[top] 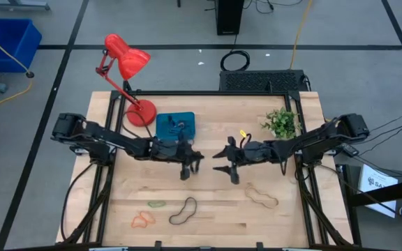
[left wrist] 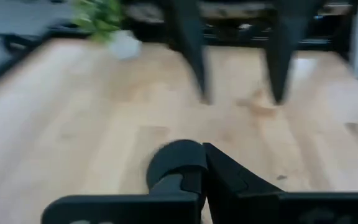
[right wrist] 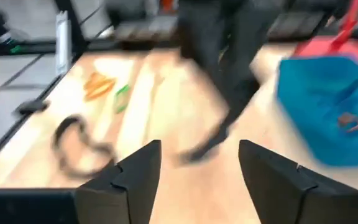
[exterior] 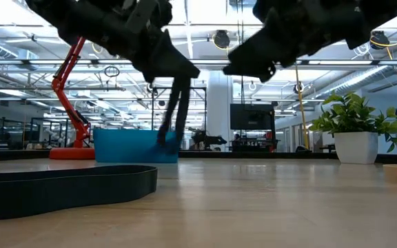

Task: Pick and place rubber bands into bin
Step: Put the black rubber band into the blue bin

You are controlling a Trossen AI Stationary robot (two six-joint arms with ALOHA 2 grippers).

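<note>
- A pale wooden table [top: 208,202] is seen in a workshop.
- A few bands lie in the shallow teal plastic bin [top: 176,125], behind the closed left gripper [top: 187,167].
- Four thin rubber bands [top: 183,211] remain in front of the grippers, the right one empty and open.

My wooden table [top: 208,209] carries the teal bin [top: 176,125] and red lamp [top: 139,111] just behind my left hand, a plant [top: 280,123] behind my right — and loose bands out front: tan [top: 262,196], black [top: 183,211], green [top: 156,204], orange [top: 142,221].
</note>
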